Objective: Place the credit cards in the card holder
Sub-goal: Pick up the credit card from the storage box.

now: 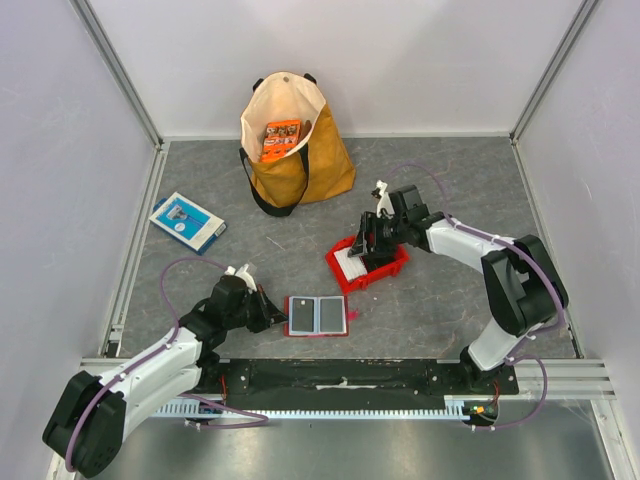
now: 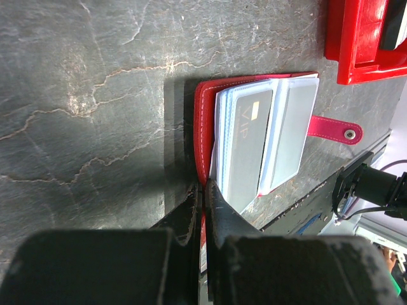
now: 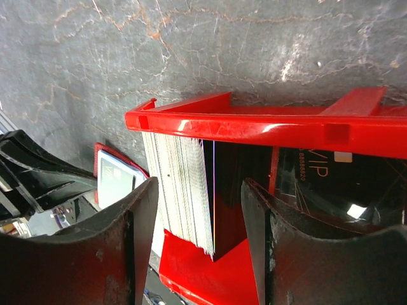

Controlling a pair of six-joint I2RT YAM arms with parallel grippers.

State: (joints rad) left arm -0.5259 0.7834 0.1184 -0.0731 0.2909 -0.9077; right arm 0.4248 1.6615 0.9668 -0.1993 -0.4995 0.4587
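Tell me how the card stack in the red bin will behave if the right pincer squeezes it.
The card stack stands on edge as many thin loose cards, so it will probably fan or shed some. Their straight edges suggest stiff, light plastic, likely slippery.

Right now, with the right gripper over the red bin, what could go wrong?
The open right gripper straddles a whole stack of credit cards, so it may pinch several at once.
The red bin's wall sits close; a finger could catch it.
The left gripper pins only the card holder's edge; it could shift.
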